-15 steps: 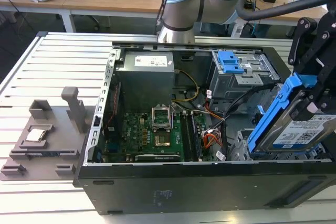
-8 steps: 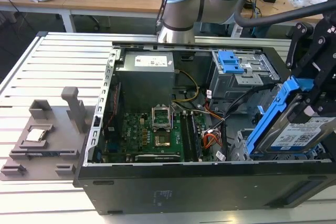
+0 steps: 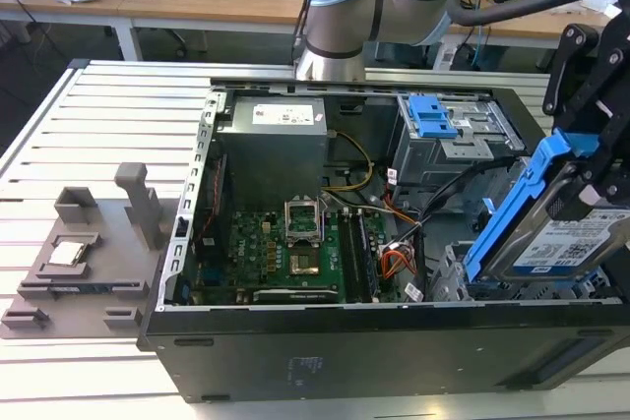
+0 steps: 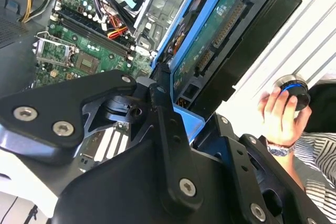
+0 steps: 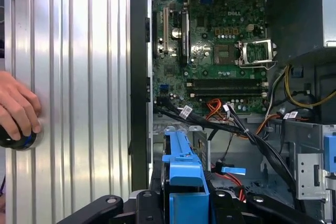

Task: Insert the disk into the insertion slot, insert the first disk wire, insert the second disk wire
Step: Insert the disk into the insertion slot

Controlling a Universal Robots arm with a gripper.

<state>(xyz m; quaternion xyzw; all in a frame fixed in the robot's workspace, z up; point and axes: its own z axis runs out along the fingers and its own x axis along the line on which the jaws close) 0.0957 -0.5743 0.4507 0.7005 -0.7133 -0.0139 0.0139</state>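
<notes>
- Wooden benches strewn with cables line the back in the exterior view. Nearer, a ribbed metal table (image 3: 89, 145) carries an open computer case (image 3: 295, 351) lying on its side.
- Same view: gripper (image 3: 583, 189) at the exterior view's right, fingers clamped on the disk (image 3: 566, 243). Disk lifted and tilted, low end near the insertion slot (image 3: 451, 277) in the case's near corner; not seated.
- Blue latch (image 3: 433, 117) on a grey cage further back. Motherboard (image 3: 285, 253) mid-case. Grey fixture (image 3: 98, 272) on the table at the exterior view's left.
- Second wrist view: gripper (image 4: 189, 111) pinches the disk (image 4: 220, 30) by its blue caddy, green circuit-board underside facing the camera. A person's hand (image 4: 275, 111) rests on a round knob (image 4: 293, 88) outside the case.
- First wrist view: disk (image 5: 184, 166) edge-on, blue frame rising from the gripper (image 5: 184, 205). Motherboard (image 5: 220, 51) beyond; hand (image 5: 18, 108) on the table (image 5: 79, 77).
</notes>
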